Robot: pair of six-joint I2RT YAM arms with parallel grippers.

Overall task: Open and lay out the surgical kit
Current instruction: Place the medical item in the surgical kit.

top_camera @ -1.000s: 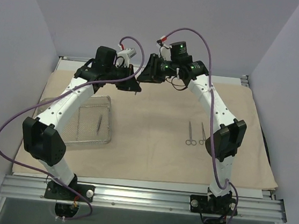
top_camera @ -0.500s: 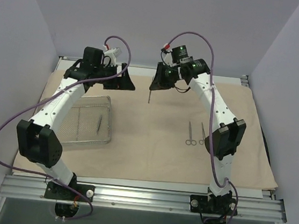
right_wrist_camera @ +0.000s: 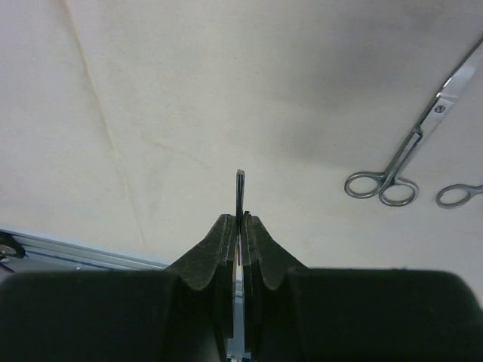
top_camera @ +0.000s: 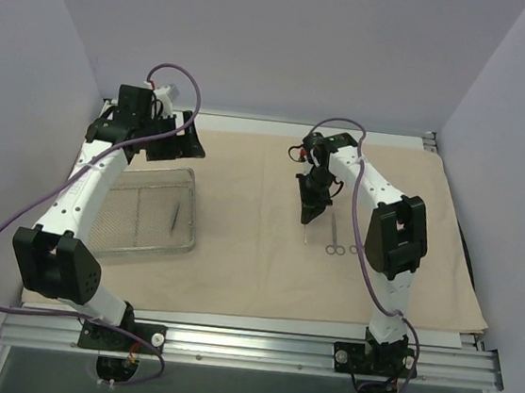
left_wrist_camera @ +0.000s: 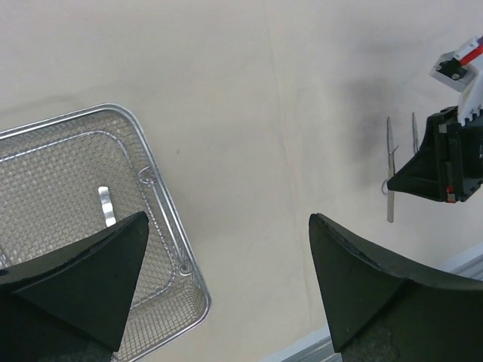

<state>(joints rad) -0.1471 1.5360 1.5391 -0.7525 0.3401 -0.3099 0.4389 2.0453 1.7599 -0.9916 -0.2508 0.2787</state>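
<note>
Right gripper (right_wrist_camera: 239, 222) is clamping a thin flat silver metal instrument (right_wrist_camera: 239, 188) right of centre in the top view. The long axis is running along the fingers, with the tip sticking out toward the creased beige cloth wrap (top_camera: 245, 270). Left gripper (left_wrist_camera: 228, 226) is hanging wide open at upper left, holding nothing, near the shallow rectangular silver wire-mesh tray (left_wrist_camera: 45, 181). Slim steel ring-handled scissors (top_camera: 333, 233) are lying flat just right of the held instrument, rings pointing at the lower edge.

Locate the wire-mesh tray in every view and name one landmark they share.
Top external: wire-mesh tray, left of centre.
Left wrist: lower left, partly cut off by the frame.
Right wrist: not in it.
Shared landmark: the beige cloth, in all three.
</note>
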